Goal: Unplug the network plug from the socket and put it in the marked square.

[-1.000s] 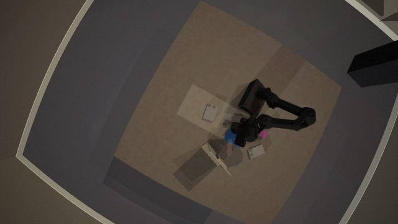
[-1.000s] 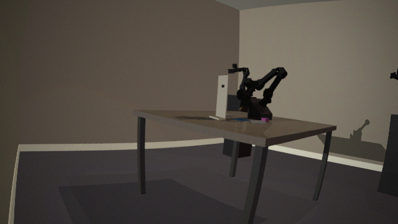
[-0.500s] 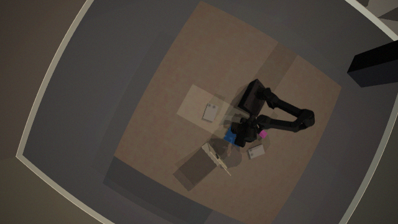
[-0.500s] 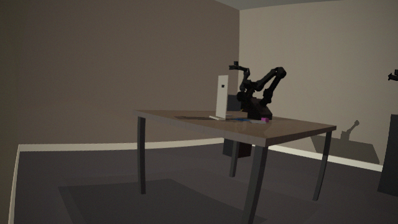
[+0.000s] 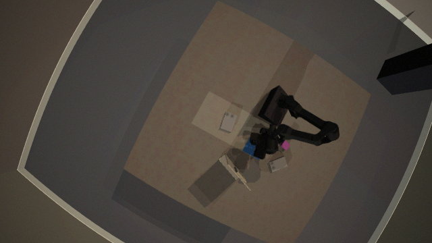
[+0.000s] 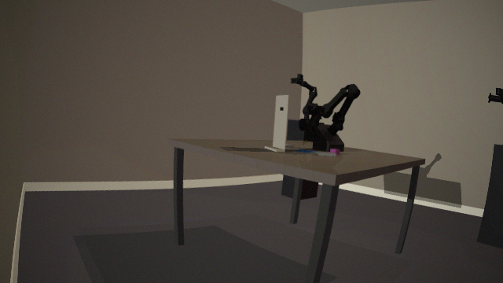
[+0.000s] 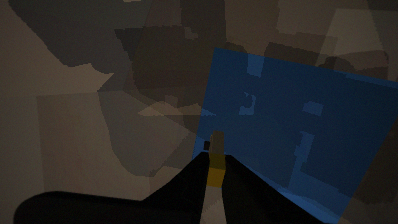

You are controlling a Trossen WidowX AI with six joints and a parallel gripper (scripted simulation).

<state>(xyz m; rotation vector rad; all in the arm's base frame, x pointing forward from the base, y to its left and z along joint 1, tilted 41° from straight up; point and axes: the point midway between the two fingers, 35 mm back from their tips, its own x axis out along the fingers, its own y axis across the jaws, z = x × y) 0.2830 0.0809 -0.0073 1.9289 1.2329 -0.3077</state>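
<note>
My gripper (image 7: 214,161) (image 5: 262,146) (image 6: 304,135) points down at the table and is shut on the small plug (image 7: 216,175), whose yellow-and-tan body sticks out between the black fingertips. In the wrist view the plug's tip hangs over the left edge of the blue marked square (image 7: 300,130) (image 5: 248,148) (image 6: 302,151); I cannot tell whether it touches the table. The upright white panel (image 6: 280,122) (image 5: 233,169) stands beside the square, apart from the gripper. Its dark socket opening (image 6: 281,108) shows no plug.
A magenta block (image 5: 285,145) (image 6: 335,151) and a grey box (image 5: 277,164) lie close to the arm. Another grey box (image 5: 228,121) lies on a paler patch of table (image 5: 207,109). The arm's black base (image 5: 273,105) stands behind the gripper.
</note>
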